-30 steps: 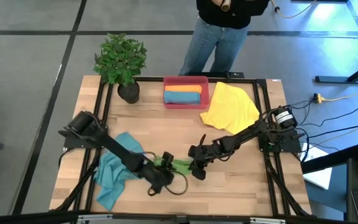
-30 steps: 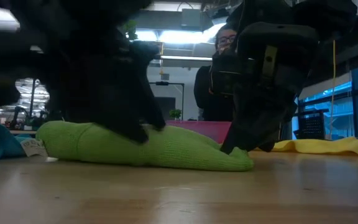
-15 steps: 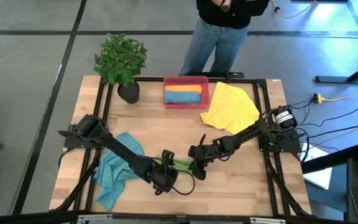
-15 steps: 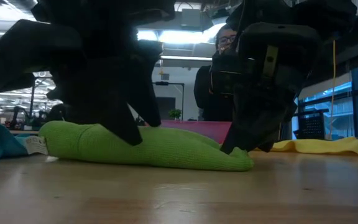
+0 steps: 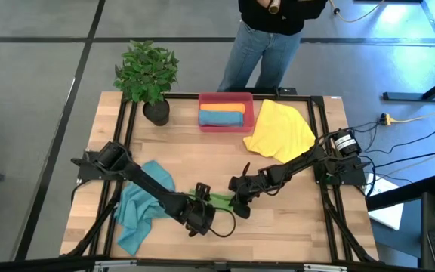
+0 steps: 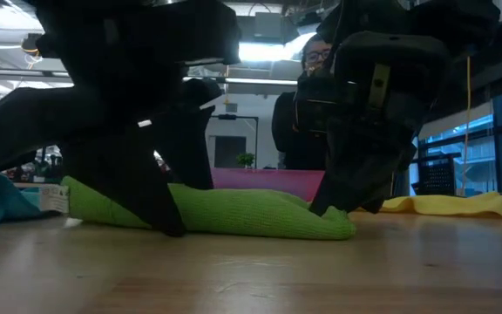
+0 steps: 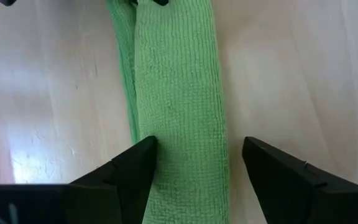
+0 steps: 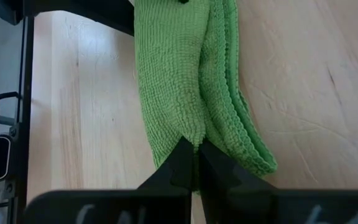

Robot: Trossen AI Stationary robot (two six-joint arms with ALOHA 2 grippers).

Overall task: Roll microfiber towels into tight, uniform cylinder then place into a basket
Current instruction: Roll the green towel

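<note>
Green towel (image 5: 216, 199) half-rolled, table's 6 o'clock zone. Left gripper (image 7: 191, 163) jaws wide, straddling roll's 9 o'clock end, not gripping. Right gripper (image 8: 194, 163) pinched tight on 3 o'clock end. Basket (image 5: 226, 124) at 12 o'clock. Risk: with one end free, roll loosens or skews; uneven cylinder likely.

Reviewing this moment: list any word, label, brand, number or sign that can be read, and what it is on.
No text reads clearly.
White care tag on the green towel, at its end in the low view: print too small to read.
Pale marks on the left end effector housing, left wrist view: cut off, unreadable.
Pale marks on the right end effector housing, right wrist view: cut off, unreadable.
</note>
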